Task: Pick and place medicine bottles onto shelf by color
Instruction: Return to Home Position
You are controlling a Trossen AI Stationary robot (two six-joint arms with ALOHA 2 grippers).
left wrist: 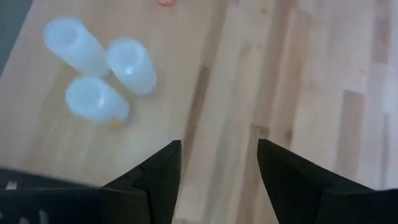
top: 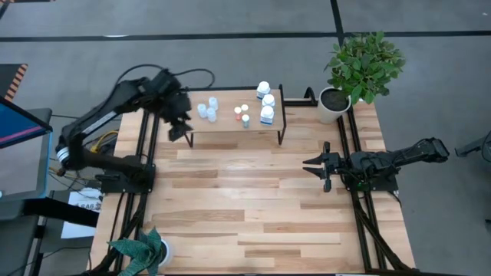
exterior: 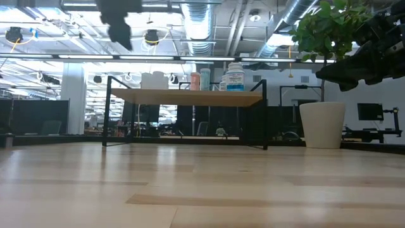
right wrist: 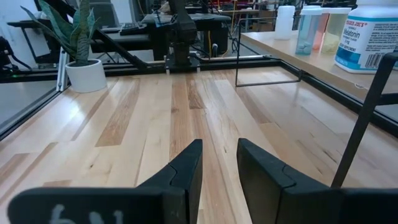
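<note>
Wooden shelf (top: 230,125) carries the bottles (top: 266,115); left gripper (top: 180,127) hovers spread at its end, right gripper (top: 314,166) spread over the table (top: 253,203).

Three pale bottles (left wrist: 130,65) are blurred in the left wrist view, an orange-red bottle (left wrist: 165,2) there cut off; the right wrist view crops the labelled white bottle (right wrist: 373,37).

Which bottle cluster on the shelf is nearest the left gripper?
The three translucent bottles, at the shelf end by the left gripper; the large white bottles stand farthest.
</note>
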